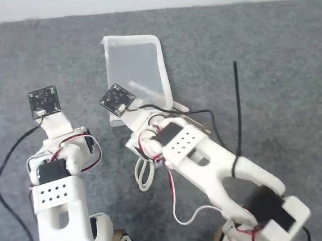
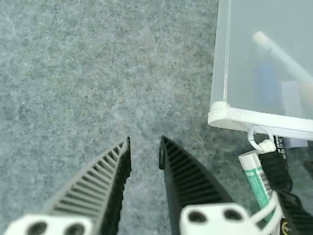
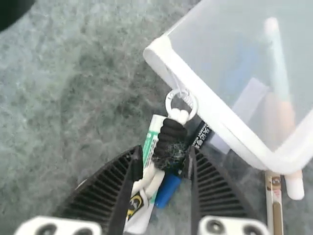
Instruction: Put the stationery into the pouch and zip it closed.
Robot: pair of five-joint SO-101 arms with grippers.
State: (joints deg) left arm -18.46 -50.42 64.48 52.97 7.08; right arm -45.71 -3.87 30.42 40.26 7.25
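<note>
The translucent white pouch (image 1: 134, 66) lies flat on the grey carpet, with a white pen (image 1: 147, 91) showing through its wall. In the right wrist view my right gripper (image 3: 164, 151) is part open around the black zipper pull (image 3: 171, 139), which hangs from a ring (image 3: 180, 103) at the pouch (image 3: 230, 73) corner. Under the pull lie a green-and-white stick (image 3: 152, 128), a blue cap (image 3: 168, 188) and a black pen (image 3: 199, 134). My left gripper (image 2: 145, 142) hovers over bare carpet beside the pouch (image 2: 264, 63), slightly open and holding nothing. The zipper pull (image 2: 276, 169) and stick (image 2: 255, 174) lie off to its side.
A thin brown pencil-like piece (image 1: 198, 124) pokes out beside the right arm (image 1: 192, 151). A black cable (image 1: 238, 108) sticks up from the right arm, right of the pouch. White wire loops (image 1: 146, 175) lie between the two arms. Carpet left of the pouch is open.
</note>
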